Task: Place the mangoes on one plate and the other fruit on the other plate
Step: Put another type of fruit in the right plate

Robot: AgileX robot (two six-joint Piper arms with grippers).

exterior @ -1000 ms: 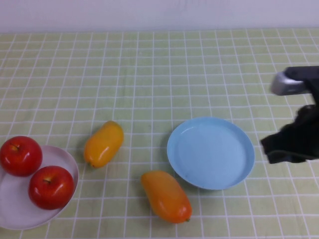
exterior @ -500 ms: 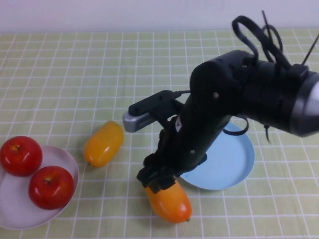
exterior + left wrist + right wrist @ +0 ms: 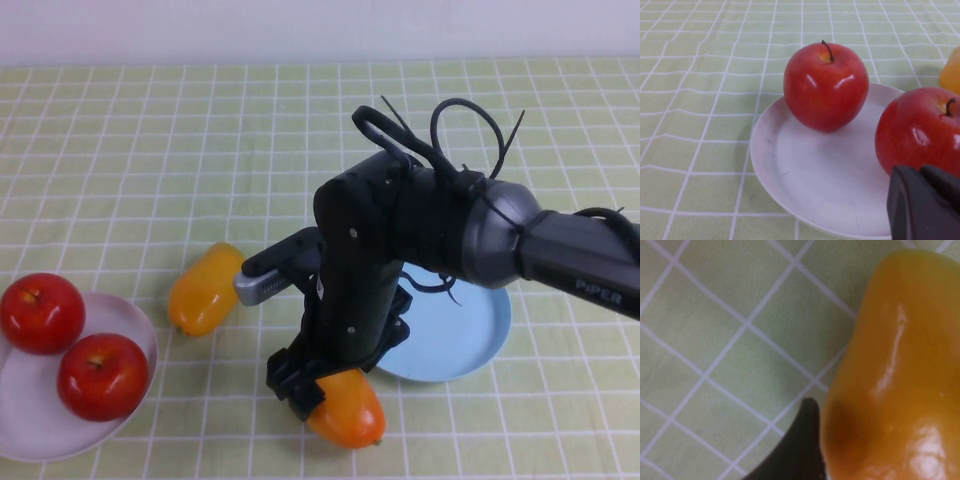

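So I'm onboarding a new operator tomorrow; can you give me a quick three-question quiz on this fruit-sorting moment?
1. True or false: both red apples sit on the white plate.
2. Multiple choice: the right gripper is down at which item? A) the slimmer yellow mango B) the deeper orange mango C) the blue plate
3. How many mangoes lie on the blue plate?

The left gripper hangs beside the white plate.

Key: 1 true; 2 B; 3 none, both lie on the checked cloth.
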